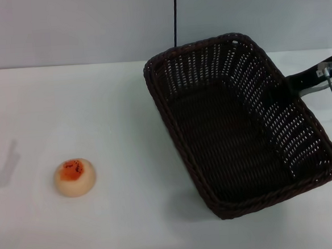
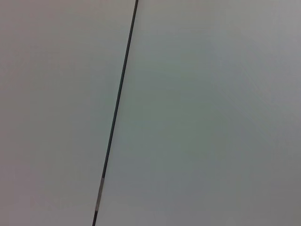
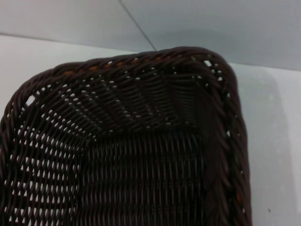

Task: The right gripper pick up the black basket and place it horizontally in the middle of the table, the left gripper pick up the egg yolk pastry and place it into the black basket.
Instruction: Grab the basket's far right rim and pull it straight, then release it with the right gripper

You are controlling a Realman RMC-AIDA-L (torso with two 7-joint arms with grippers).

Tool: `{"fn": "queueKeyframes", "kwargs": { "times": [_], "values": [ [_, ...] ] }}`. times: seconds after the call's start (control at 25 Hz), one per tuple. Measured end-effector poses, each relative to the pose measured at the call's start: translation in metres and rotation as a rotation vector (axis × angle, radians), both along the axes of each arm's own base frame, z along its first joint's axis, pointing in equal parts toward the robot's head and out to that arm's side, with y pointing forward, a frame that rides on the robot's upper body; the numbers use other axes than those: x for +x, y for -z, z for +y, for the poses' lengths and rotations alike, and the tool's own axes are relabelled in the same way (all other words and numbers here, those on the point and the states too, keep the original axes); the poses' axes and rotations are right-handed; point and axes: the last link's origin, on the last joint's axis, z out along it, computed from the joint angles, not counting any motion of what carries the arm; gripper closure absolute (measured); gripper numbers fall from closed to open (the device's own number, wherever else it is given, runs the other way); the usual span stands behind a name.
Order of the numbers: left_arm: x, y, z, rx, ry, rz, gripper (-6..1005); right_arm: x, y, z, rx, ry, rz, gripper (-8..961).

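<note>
The black basket sits on the tabletop toward the robot's right, its long axis running on a slant — far-left corner to near-right corner — not yet square across the middle. The right gripper is at the basket's right-hand long rim, about midway along it; whether its fingers are apart or clamped on the rim I cannot tell, since the weave hides them. To lie level, I'd judge the basket needs turning and sliding leftward. The egg yolk pastry rests well apart, left of the basket. The left gripper is out of sight.
</note>
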Motion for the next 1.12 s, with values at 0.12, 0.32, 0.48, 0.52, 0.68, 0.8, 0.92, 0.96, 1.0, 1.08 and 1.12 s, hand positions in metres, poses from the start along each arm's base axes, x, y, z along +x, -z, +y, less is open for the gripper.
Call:
{"fn": "queueKeyframes", "kwargs": {
  "times": [0.12,0.32,0.48,0.52,0.68,0.8,0.92,0.96,1.0,1.08,1.12],
  "values": [
    [-0.001,0.0,-0.002,0.002,-0.006,0.0,167,-0.003,0.002,-0.001,-0.022,-0.021,-0.018,485],
    [-0.002,0.0,-0.004,0.002,-0.013,0.001,167,-0.008,-0.005,-0.003,-0.03,-0.068,-0.059,729],
    [-0.003,-0.001,-0.006,0.004,-0.014,0.005,167,-0.015,-0.015,-0.007,-0.031,-0.154,-0.087,799],
    [-0.004,-0.002,-0.008,0.002,-0.015,0.011,167,-0.02,-0.021,-0.011,-0.046,-0.228,-0.095,816],
    [-0.005,-0.003,-0.009,0.0,-0.017,0.014,167,-0.031,-0.029,-0.017,-0.078,-0.351,-0.074,817],
    [-0.004,-0.003,-0.009,0.001,-0.014,0.012,167,-0.045,-0.04,-0.02,-0.102,-0.536,-0.038,818],
    [0.0,-0.001,-0.009,0.005,0.003,0.005,167,-0.054,-0.04,-0.019,-0.118,-0.665,-0.056,819],
    [0.001,0.0,-0.008,0.005,0.013,0.005,167,-0.059,-0.04,-0.016,-0.131,-0.723,-0.071,819],
    [0.003,0.0,-0.008,0.005,0.021,0.003,167,-0.059,-0.04,-0.016,-0.131,-0.723,-0.071,820],
    [0.004,0.0,-0.008,0.005,0.031,0.0,167,-0.062,-0.041,-0.015,-0.135,-0.758,-0.081,820],
    [0.007,0.0,-0.009,0.009,0.048,-0.007,166,-0.067,-0.042,-0.014,-0.149,-0.842,-0.1,820]
  ]
}}
